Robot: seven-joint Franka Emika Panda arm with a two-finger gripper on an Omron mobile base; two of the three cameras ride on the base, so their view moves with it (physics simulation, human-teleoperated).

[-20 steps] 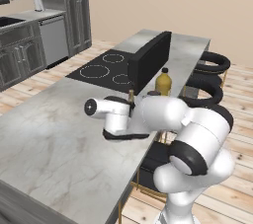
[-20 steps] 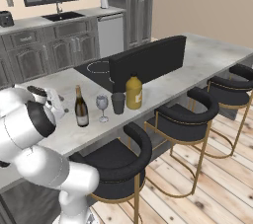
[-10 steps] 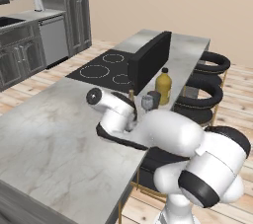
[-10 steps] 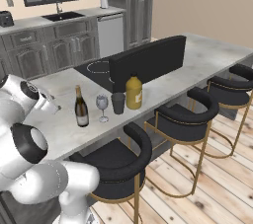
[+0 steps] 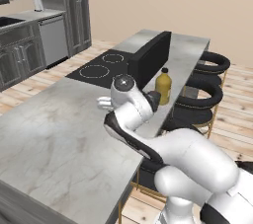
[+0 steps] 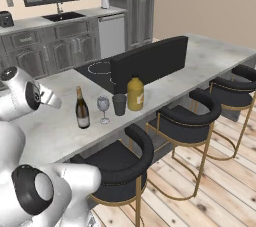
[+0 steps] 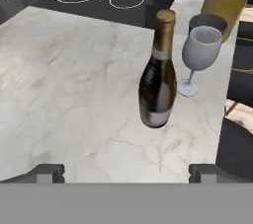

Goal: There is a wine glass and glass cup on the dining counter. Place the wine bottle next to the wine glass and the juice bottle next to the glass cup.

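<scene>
- Left base view: the juice bottle (image 5: pixel 163 86) is seen on the dining counter (image 5: pixel 59 134); the arm has been pulled back.
- Right base view: the wine bottle (image 6: pixel 82 109) stands beside the wine glass (image 6: pixel 103 107), the glass cup (image 6: pixel 119 104) next along.
- Hand view: the gripper (image 7: pixel 126 172) is spread, empty; the wine bottle is still to be picked up.

Standing in a row on the dining counter (image 6: pixel 210 53), near its stool-side edge, seen from the right base view: wine bottle (image 6: pixel 82 109), then wine glass (image 6: pixel 103 106) just beside it at 3 o'clock, then glass cup (image 6: pixel 119 104), then juice bottle (image 6: pixel 135 93) touching or nearly touching the cup. Cooktop (image 6: pixel 97 68) set into the counter at 12 o'clock from the glass. Stools (image 6: pixel 184 116) tucked below at 5 o'clock.
</scene>
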